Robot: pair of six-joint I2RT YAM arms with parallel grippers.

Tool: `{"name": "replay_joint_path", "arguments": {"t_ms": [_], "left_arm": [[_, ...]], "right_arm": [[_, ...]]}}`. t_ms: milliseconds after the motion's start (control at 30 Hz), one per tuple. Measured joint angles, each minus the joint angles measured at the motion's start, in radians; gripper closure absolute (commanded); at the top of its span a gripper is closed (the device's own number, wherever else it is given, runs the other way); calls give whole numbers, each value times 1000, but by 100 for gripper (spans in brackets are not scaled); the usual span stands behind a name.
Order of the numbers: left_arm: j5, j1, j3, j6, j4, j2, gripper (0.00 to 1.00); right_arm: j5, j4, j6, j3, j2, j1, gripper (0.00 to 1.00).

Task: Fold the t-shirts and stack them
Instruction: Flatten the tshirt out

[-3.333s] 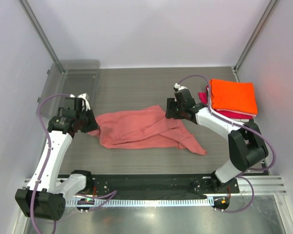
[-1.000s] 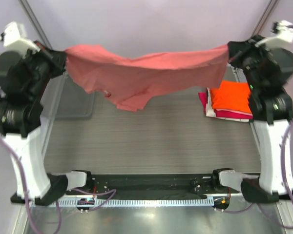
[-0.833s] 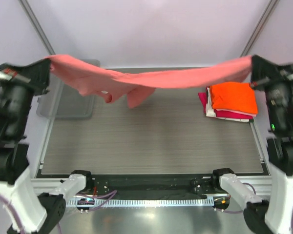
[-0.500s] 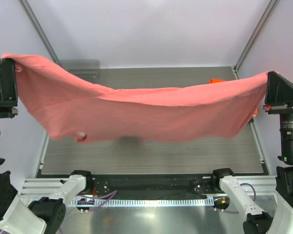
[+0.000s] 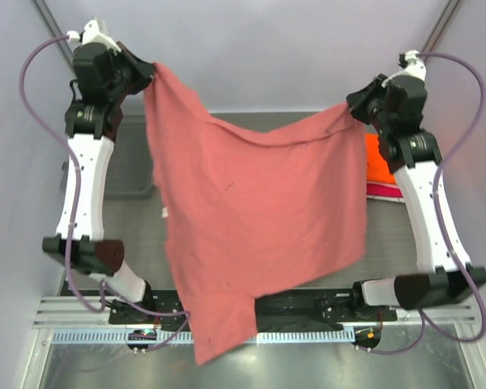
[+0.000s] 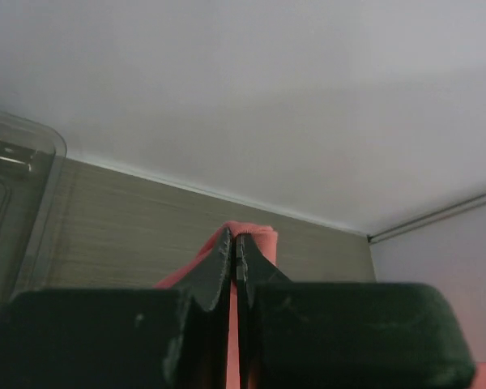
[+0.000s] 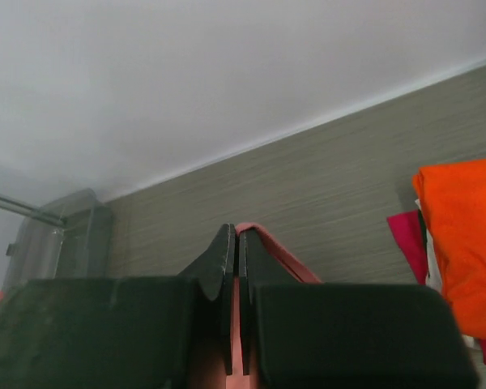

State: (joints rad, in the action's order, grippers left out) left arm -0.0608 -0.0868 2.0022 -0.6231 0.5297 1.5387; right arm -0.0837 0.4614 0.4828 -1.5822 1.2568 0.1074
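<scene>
A salmon-pink t-shirt (image 5: 259, 219) hangs spread in the air between both raised arms, its lower end drooping past the table's near edge. My left gripper (image 5: 148, 71) is shut on its upper left corner; the pink cloth (image 6: 255, 237) shows pinched between the jaws. My right gripper (image 5: 350, 104) is shut on the upper right corner, with pink cloth (image 7: 271, 247) at its tips. At the right lies a folded stack: an orange t-shirt (image 7: 463, 235) on top, a white layer and a magenta-red t-shirt (image 7: 407, 235) under it, partly hidden in the top view (image 5: 381, 166).
A clear grey plastic tray (image 6: 12, 194) stands at the table's back left, partly behind the left arm (image 5: 85, 174). The grey wood-grain table (image 5: 146, 235) is walled by white panels. The arm bases and a black rail (image 5: 308, 312) line the near edge.
Both arms have swung down and back from wide apart, carrying the pink shirt. It was stretched flat across the view and now hangs down long, with its left corner higher.
</scene>
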Motion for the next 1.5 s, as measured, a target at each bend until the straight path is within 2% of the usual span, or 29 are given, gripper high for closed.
{"name": "replay_joint_path", "arguments": {"t_ms": [67, 100, 233, 300, 400, 533, 700, 867, 1000, 1067, 1100, 1133, 1233, 1400, 1500], "left_arm": [[-2, 4, 92, -1, 42, 96, 100], [-6, 6, 195, -1, 58, 157, 100], [-17, 17, 373, -2, 41, 196, 100], [-23, 25, 399, -2, -9, 155, 100], [-29, 31, 352, -2, -69, 58, 100], [-49, 31, 232, -4, -110, -95, 100], [-92, 31, -7, -7, -163, -320, 100], [-162, 31, -417, -10, -198, -610, 100], [-209, 31, -751, -17, -166, -834, 100], [-224, 31, -899, -24, -104, -929, 100], [-230, 31, -967, -26, -73, -974, 100], [-232, 31, -1041, -28, -39, -1020, 100], [-238, 31, -1176, -29, 75, -1126, 100], [-237, 31, -1273, -47, 173, -1240, 100], [-226, 31, -1271, -55, 187, -1250, 100]], "right_arm": [[32, 17, 18, -55, 100, -12, 99], [62, 24, 32, -98, 154, -24, 99], [160, 29, 89, -280, 281, -80, 99], [206, 21, 112, -346, 299, -112, 99], [261, -1, 134, -383, 283, -141, 99], [320, -17, 148, -338, 201, -150, 99], [377, -31, 148, -135, -4, -147, 99], [402, -58, 136, 220, -277, -148, 97], [412, -54, 126, 581, -472, -148, 97], [417, -40, 132, 779, -543, -148, 91], [418, -24, 139, 856, -574, -148, 83], [417, -5, 148, 926, -594, -148, 52], [405, 71, 173, 1106, -660, -148, 6], [367, 151, 197, 1181, -798, -148, 4], [338, 168, 201, 1173, -773, -148, 8]]}}
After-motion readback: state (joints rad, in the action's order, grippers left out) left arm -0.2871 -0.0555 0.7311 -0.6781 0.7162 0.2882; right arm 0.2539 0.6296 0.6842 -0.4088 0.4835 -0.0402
